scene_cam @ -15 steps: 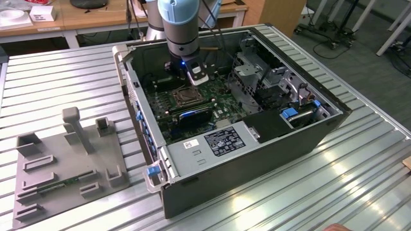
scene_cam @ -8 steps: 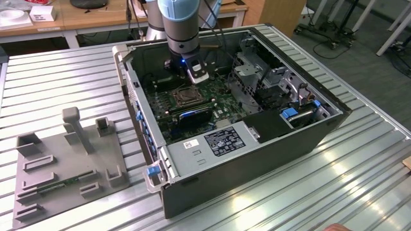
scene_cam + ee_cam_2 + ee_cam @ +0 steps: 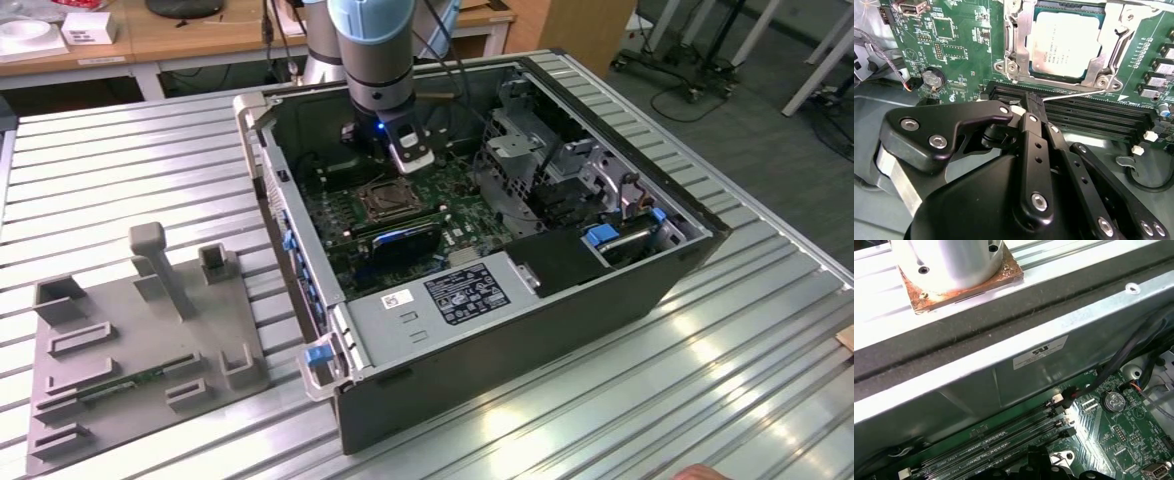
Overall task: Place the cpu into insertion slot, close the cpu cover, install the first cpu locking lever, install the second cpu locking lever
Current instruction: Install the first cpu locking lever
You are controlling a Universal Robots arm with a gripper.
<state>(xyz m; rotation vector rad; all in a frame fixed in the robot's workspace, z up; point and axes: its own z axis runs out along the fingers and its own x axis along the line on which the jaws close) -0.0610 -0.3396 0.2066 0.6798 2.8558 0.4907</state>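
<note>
In the exterior view you see the gripper [image 3: 407, 160] inside the computer case [image 3: 561, 310], just beside the insertion slot [image 3: 384, 200]. In the second wrist view the cpu [image 3: 1066, 42] sits in the slot under the cpu cover [image 3: 1114, 35] — the fingers [image 3: 1035, 107] are clenched on a thin locking lever [image 3: 1079, 94].

Not much legible here tbh. The cpu [image 3: 1068, 44] has tiny print on its lid, and the white sticker [image 3: 1040, 352] on the case wall [image 3: 1004, 385] carries a mark, all too small to read.
</note>
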